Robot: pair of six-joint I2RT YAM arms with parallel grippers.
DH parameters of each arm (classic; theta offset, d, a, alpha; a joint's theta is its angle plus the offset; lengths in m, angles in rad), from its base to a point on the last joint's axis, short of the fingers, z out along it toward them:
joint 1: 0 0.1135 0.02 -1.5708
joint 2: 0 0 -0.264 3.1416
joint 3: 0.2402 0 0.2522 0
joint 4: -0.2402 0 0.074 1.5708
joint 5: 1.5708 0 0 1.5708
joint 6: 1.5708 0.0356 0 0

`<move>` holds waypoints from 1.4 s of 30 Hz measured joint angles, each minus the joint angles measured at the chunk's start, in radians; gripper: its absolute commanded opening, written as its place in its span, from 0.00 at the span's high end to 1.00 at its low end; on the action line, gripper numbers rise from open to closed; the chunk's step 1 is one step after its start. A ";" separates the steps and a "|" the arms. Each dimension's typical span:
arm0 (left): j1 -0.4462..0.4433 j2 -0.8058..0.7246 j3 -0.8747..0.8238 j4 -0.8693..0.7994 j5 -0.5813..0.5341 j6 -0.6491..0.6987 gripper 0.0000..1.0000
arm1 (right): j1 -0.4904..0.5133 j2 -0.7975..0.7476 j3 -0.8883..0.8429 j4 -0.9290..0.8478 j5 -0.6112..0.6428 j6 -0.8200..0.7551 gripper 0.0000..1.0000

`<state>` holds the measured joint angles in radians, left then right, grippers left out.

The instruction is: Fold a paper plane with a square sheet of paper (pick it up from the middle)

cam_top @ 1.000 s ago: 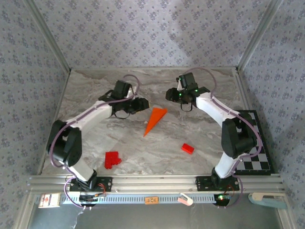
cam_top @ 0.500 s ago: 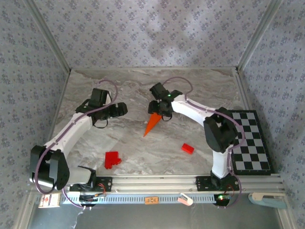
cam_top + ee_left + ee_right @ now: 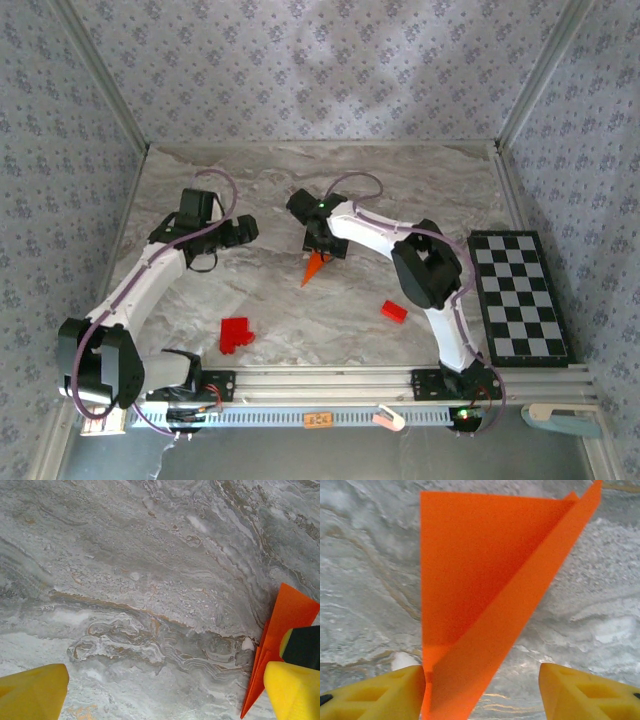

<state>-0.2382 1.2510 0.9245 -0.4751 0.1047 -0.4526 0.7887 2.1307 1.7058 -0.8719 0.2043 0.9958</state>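
The right gripper (image 3: 322,242) hangs over the wide end of the plane (image 3: 314,268) with its jaws partly open. The orange paper lies between the yellow fingers (image 3: 375,695), brushing one of them but not pinched. The left gripper (image 3: 240,230) is spread wide with nothing in it, over bare table (image 3: 300,320) just left of the plane — red blocks (image 3: 235,333) sit nearer the arm bases, and a chequered board (image 3: 520,295) lies at the right edge.

item count: one folded orange paper (image 3: 314,267) at centre, one chequered board (image 3: 520,295) at 3 o'clock. red blocks: one single red block (image 3: 393,311) at 5 o'clock of the paper, one red cluster (image 3: 235,333) at 7 o'clock. the number of pieces in the cluster cannot be resolved.
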 measured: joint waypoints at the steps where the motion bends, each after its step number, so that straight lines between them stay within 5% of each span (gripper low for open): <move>1: 0.002 0.000 -0.001 0.000 0.001 0.000 0.00 | 0.002 0.001 0.000 -0.009 0.006 0.007 0.42; 16: 0.003 0.000 -0.012 0.001 0.011 -0.001 0.00 | 0.002 0.002 0.007 -0.048 0.041 0.055 0.70; 24: 0.008 0.008 -0.012 0.000 0.016 -0.002 0.00 | -0.001 0.001 -0.016 -0.017 0.051 0.060 0.93; 34: 0.063 0.009 -0.028 0.017 0.053 -0.058 0.00 | -0.019 -0.109 -0.033 0.078 0.053 -0.148 0.96; 42: 0.160 0.009 -0.118 0.121 0.196 -0.175 0.00 | -0.069 -0.165 -0.036 0.329 -0.222 -0.403 0.96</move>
<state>-0.0784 1.2602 0.8062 -0.3538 0.3008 -0.6277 0.7197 1.9656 1.6699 -0.5426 -0.0181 0.5926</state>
